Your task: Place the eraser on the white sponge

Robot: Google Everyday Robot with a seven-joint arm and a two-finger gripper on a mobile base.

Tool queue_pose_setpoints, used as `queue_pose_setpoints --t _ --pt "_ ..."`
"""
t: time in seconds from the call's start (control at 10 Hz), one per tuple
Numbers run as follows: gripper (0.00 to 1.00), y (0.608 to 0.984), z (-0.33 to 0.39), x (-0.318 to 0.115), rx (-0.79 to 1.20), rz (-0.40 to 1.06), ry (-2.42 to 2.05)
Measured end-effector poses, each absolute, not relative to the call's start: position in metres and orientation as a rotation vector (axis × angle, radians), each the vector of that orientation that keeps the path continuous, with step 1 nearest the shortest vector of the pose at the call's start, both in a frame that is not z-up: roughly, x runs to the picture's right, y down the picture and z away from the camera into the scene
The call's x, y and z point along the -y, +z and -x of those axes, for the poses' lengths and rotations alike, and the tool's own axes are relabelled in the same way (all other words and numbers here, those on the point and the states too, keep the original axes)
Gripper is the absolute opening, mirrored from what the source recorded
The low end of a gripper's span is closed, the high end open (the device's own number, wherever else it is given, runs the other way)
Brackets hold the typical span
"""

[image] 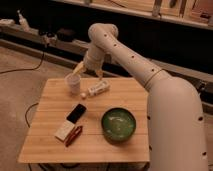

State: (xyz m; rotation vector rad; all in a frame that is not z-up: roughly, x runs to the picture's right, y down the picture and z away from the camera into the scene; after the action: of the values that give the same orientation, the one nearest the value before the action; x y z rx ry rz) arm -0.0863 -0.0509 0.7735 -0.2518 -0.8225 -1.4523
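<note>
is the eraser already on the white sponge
No, the eraser lies on the table next to the white sponge, and the tool is up by the cup.

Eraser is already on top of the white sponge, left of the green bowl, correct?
No. The camera view shows the eraser flat on the table, just beyond the white sponge, not on it. Both are left of the green bowl. The gripper is over the table's far edge.

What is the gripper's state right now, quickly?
Gripper: open, holding nothing, hovering just behind the white cup at the far side of the table.
</note>
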Motion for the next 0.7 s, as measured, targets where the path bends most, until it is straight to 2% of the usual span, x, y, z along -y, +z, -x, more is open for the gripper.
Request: queue_pose_setpoints --t 0.7 --pt "0.80 0.804 0.124 -0.043 0.743 0.482 -1.362"
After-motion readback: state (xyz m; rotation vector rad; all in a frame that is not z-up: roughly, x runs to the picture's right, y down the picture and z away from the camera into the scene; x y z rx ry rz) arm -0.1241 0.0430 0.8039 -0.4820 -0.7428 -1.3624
